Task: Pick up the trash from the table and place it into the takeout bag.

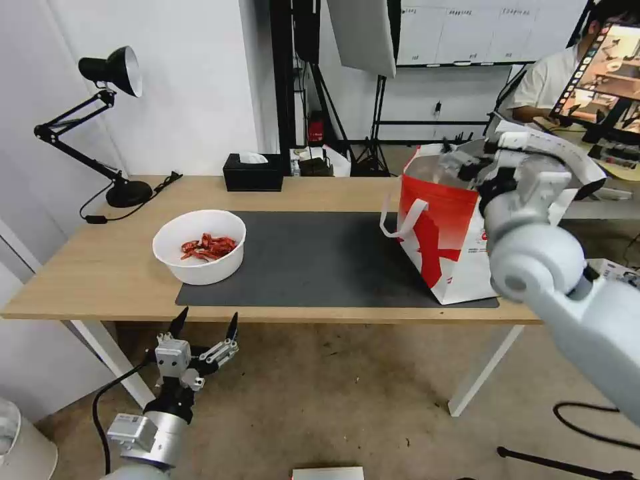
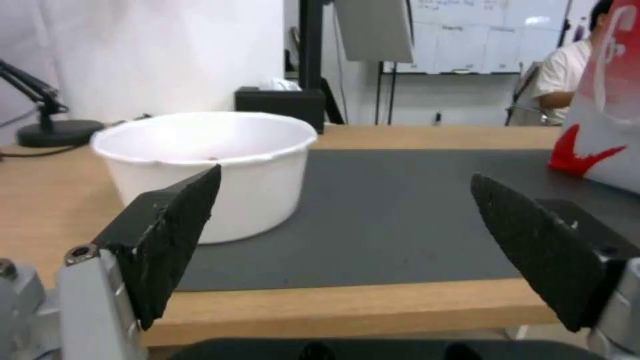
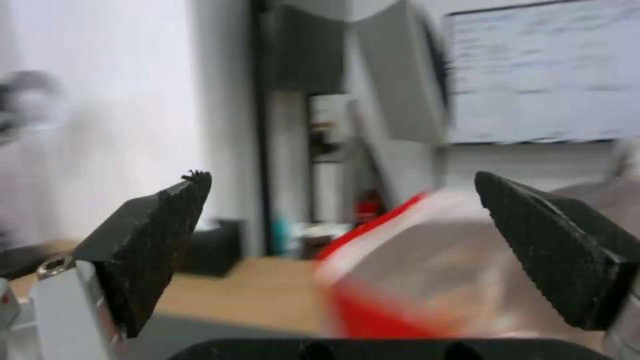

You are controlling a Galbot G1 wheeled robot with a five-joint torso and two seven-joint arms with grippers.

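Left end effector (image 1: 205,322) hangs low with fingers spread; right end effector (image 3: 343,220) is raised, likewise spread.

**Room and Background**

White walls (image 1: 193,87) enclose a speckled grey-brown floor (image 1: 347,400). A black articulated desk lamp (image 1: 100,120) stands at the bench's far left corner. Black light stands (image 1: 320,87), a softbox (image 1: 363,33) and a whiteboard (image 1: 480,30) occupy the rear.
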